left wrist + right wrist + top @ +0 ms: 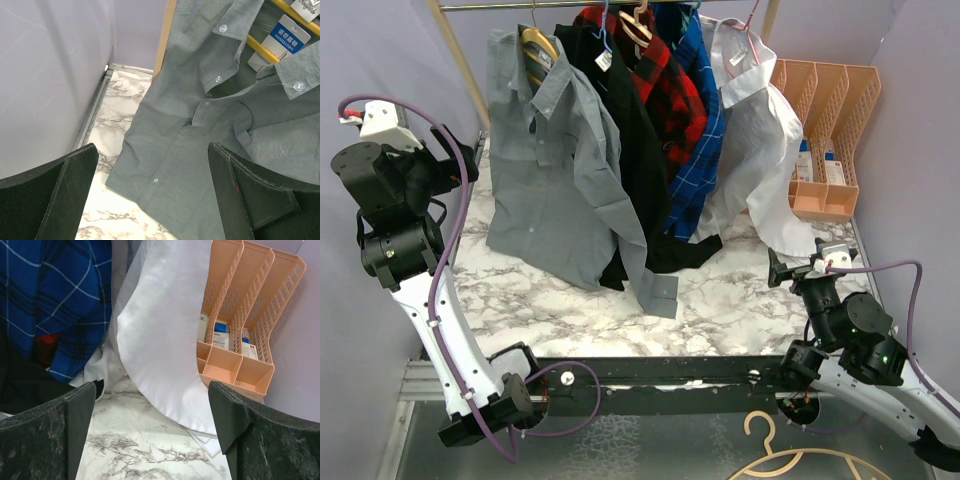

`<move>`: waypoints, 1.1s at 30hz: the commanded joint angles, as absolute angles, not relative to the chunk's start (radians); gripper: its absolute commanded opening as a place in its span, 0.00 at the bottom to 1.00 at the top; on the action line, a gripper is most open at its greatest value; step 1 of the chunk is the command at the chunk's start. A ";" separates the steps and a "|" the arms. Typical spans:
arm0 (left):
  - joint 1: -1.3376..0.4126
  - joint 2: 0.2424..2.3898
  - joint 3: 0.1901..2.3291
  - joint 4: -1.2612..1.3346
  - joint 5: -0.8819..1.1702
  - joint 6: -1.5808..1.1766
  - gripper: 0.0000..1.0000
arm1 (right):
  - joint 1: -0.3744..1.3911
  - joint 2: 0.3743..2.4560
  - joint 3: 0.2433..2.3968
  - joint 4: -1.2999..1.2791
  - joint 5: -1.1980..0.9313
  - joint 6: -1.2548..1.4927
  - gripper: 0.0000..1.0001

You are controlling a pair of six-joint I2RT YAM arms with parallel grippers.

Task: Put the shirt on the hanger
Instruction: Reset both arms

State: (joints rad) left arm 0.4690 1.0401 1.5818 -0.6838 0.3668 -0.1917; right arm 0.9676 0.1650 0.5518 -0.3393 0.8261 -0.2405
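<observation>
Grey shirt (pixel 555 180) hangs on the yellow hanger (pixel 538 45), at eleven o'clock of the top view.
Its hem seems to touch the marble counter (pixel 740 300). Left hand (pixel 152 150) is released at nine o'clock beside it; right hand (pixel 152 390) is released too, facing the white shirt (pixel 160 330).
</observation>
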 commanded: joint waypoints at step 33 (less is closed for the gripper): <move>0.481 1.009 1.567 -0.620 0.083 -0.190 0.69 | 0.971 0.151 0.465 -0.213 0.830 -0.319 0.95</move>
State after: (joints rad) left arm 0.4721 1.0328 1.5677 -0.6598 0.1589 -0.1902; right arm 0.9676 0.1600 0.4820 -0.2726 0.8261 -0.2909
